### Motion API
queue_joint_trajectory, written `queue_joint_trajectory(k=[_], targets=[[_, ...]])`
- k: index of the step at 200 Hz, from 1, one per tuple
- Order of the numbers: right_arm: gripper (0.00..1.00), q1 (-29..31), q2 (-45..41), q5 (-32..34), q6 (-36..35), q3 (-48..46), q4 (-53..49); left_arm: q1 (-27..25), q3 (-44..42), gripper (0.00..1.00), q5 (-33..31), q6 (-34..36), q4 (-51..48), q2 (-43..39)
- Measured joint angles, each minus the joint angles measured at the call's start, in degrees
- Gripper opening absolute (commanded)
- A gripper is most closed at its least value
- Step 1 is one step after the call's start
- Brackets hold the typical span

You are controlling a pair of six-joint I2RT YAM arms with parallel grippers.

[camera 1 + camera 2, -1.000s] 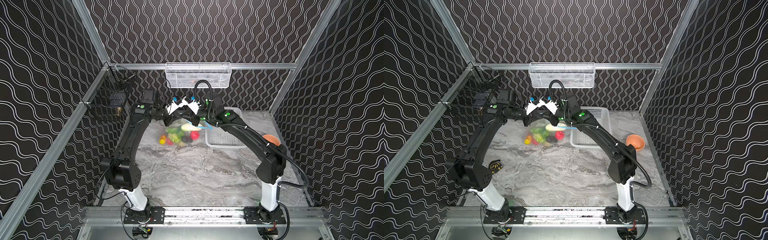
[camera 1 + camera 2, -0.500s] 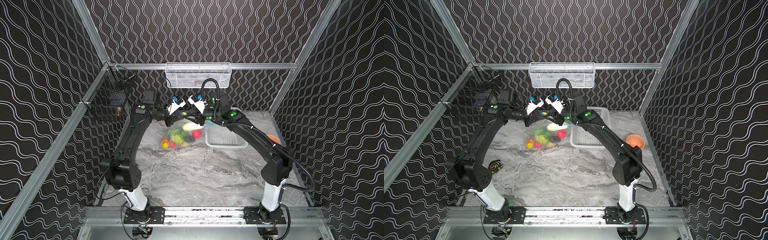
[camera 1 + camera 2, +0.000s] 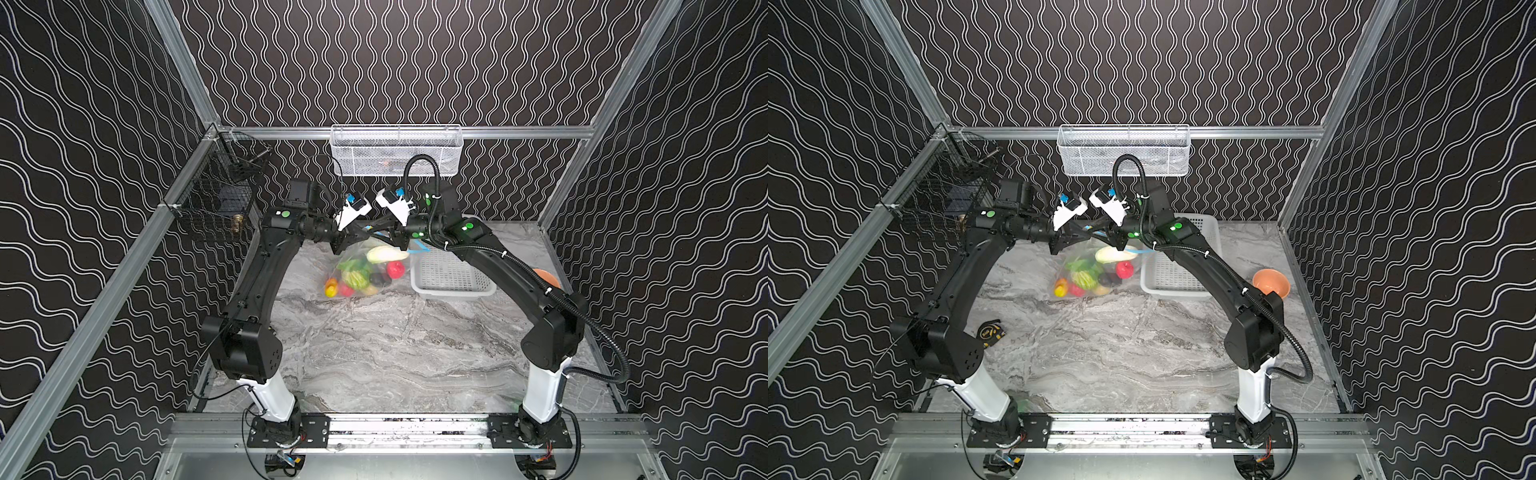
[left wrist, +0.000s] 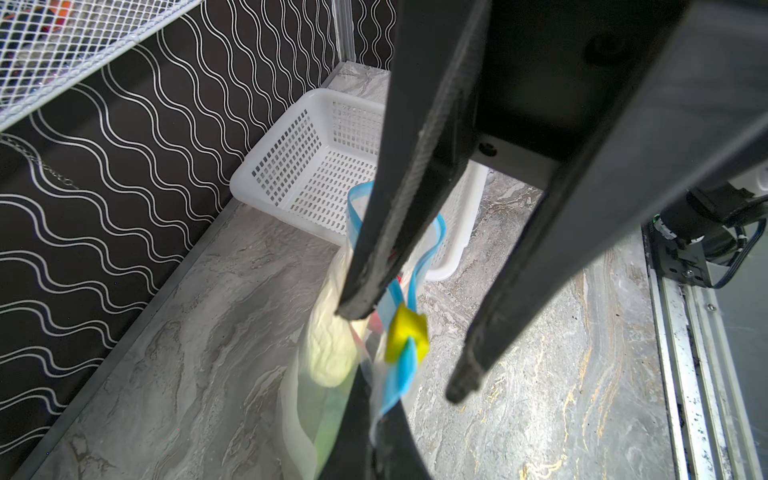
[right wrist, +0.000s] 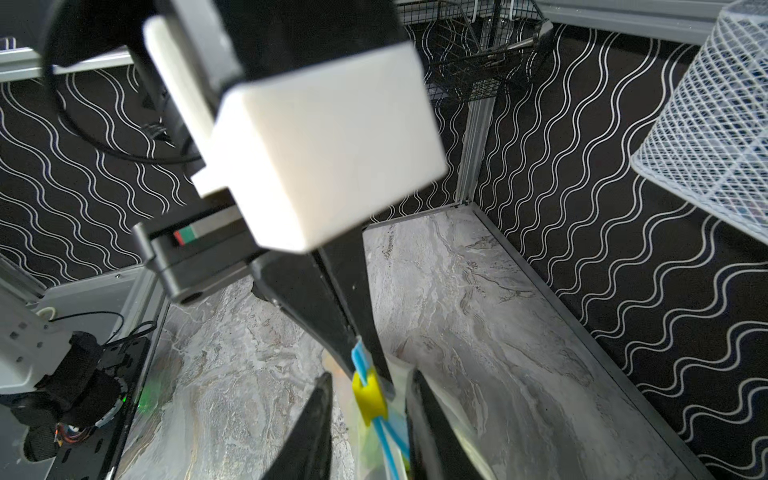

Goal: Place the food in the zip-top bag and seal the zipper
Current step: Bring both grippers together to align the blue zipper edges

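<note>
The bag, with the food inside, hangs near the counter's back edge, just beside the basket. The left end effector is clamped on the zipper. The right end effector has its jaws slightly apart, astride the slider.

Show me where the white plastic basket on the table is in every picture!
In a top view: white plastic basket on the table, right of the zip-top bag.
In a top view: same place, beside the bag.
Left wrist: against the wall, behind the blue zipper.
Right wrist: not in it.
Shared landmark: the blue zipper.
</note>
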Motion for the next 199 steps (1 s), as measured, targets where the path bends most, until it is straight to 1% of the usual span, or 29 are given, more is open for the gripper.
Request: queue_joint_trajectory(k=[9, 19, 44, 60, 74, 94, 108, 127, 143, 186, 193, 199], targets=[[0.27, 0.00, 0.15, 0.00, -0.02, 0.15, 0.00, 0.00, 0.00, 0.00, 0.24, 0.22, -0.24, 0.00], [0.22, 0.00, 0.28, 0.00, -0.07, 0.20, 0.00, -0.02, 0.00, 0.00, 0.35, 0.28, -0.55, 0.00], [0.11, 0.00, 0.76, 0.00, -0.37, 0.87, -0.22, -0.02, 0.00, 0.00, 0.68, 0.42, -1.07, -0.20], [0.09, 0.00, 0.79, -0.04, -0.44, 0.92, -0.20, -0.02, 0.04, 0.00, 0.70, 0.50, -1.31, -0.44], [0.04, 0.00, 0.59, -0.15, -0.42, 0.48, -0.09, -0.02, 0.07, 0.00, 0.72, 0.81, -1.66, -0.48], [0.00, 0.02, 0.13, -0.20, -0.42, -0.33, 0.11, -0.02, 0.09, 0.00, 0.79, 1.81, -2.40, -0.48], [0.00, 0.02, -0.26, -0.22, -0.42, -0.76, 0.24, -0.04, 0.24, 0.01, 1.09, 2.45, -2.73, -0.48], [0.00, 0.02, -0.59, -0.39, -0.44, -1.14, 0.70, -0.04, 0.76, 0.15, 1.11, 3.45, -3.21, -0.48], [0.00, 0.00, -0.61, -0.28, -0.46, -1.33, 0.81, -0.02, 1.62, 0.21, 1.16, 3.80, -3.61, -0.48], [0.00, -0.07, -0.61, -0.17, -0.85, -2.08, 0.85, -0.04, 3.37, 0.23, 1.33, 4.92, -3.98, -0.26], [0.00, -0.07, -0.61, -0.17, -0.85, -2.08, 0.85, -0.04, 3.54, 0.20, 1.33, 4.92, -4.00, -0.13], [0.00, -0.07, -0.61, -0.20, -0.85, -2.08, 0.85, -0.04, 3.56, 0.17, 1.38, 4.92, -3.98, -0.02]])
